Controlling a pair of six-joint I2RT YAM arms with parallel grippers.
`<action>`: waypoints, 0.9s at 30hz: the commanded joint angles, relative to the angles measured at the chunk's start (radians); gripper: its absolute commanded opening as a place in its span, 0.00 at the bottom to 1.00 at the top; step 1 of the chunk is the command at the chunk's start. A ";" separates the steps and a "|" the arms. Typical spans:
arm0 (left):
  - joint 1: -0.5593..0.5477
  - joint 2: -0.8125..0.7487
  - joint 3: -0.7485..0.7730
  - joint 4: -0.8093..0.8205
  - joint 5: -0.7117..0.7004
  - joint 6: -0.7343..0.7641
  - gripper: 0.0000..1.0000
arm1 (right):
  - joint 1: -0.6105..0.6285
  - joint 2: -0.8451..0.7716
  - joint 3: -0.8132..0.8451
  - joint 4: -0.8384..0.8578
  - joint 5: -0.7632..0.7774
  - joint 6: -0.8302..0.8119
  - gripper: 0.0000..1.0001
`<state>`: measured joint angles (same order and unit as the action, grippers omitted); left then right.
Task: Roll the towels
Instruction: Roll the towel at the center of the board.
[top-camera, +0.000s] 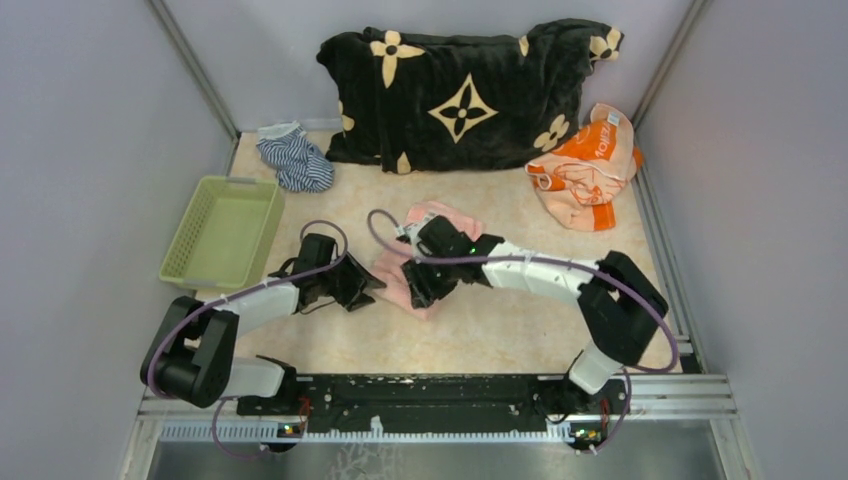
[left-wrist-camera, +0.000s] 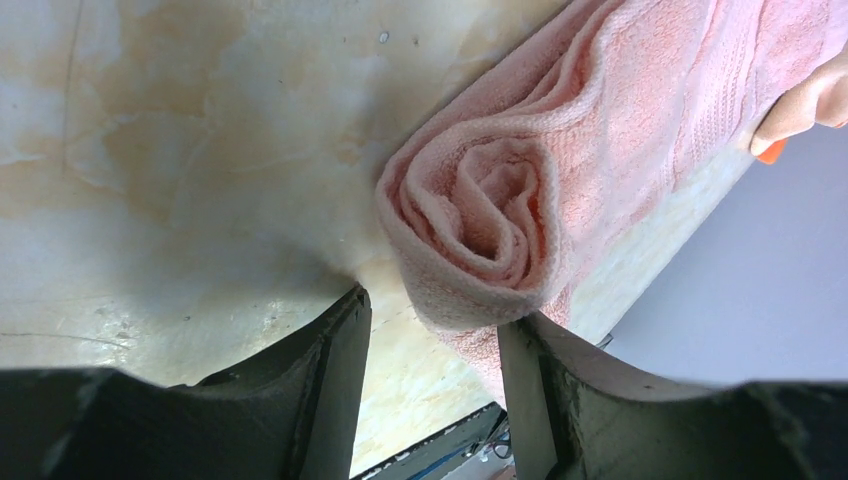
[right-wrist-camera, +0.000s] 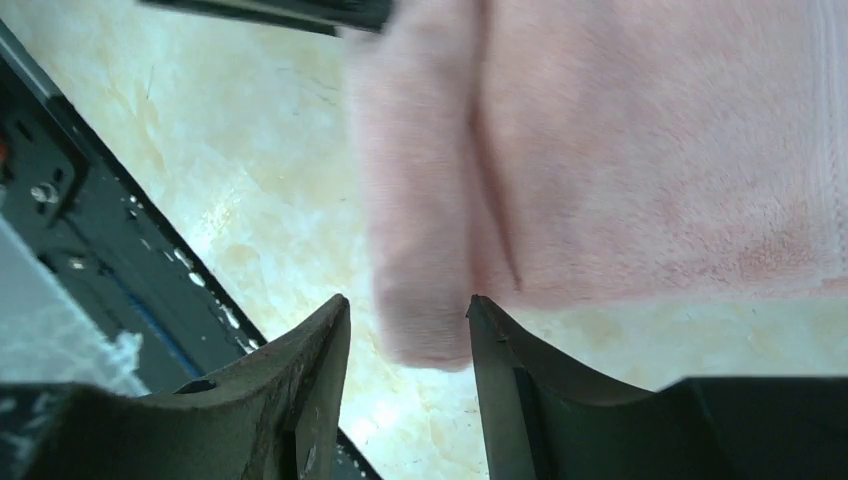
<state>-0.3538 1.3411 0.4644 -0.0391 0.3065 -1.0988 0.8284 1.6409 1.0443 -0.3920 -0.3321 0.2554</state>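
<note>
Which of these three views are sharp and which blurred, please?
Left wrist view: sharp, the pink towel shows its terry loops; right wrist view: the same towel is smeared and soft; top view: evenly lit, crisp, only faint shadows.

The pale pink terry towel (top-camera: 448, 216) lies near the middle of the worktop (top-camera: 520, 330), one edge wound into a loose spiral roll, the rest spread flat. The orange towel (top-camera: 585, 170), white-printed, sits crumpled in the far right corner.
</note>
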 joint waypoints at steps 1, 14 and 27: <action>-0.005 0.026 -0.001 -0.068 -0.074 0.026 0.56 | 0.196 -0.115 0.032 -0.025 0.446 -0.150 0.48; -0.007 0.043 0.012 -0.063 -0.070 0.032 0.56 | 0.416 0.002 -0.016 0.121 0.761 -0.256 0.47; -0.007 0.048 0.017 -0.065 -0.068 0.033 0.61 | 0.416 0.193 -0.062 0.189 0.709 -0.302 0.47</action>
<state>-0.3584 1.3598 0.4858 -0.0483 0.3080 -1.0958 1.2354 1.7638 0.9886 -0.2062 0.4137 -0.0368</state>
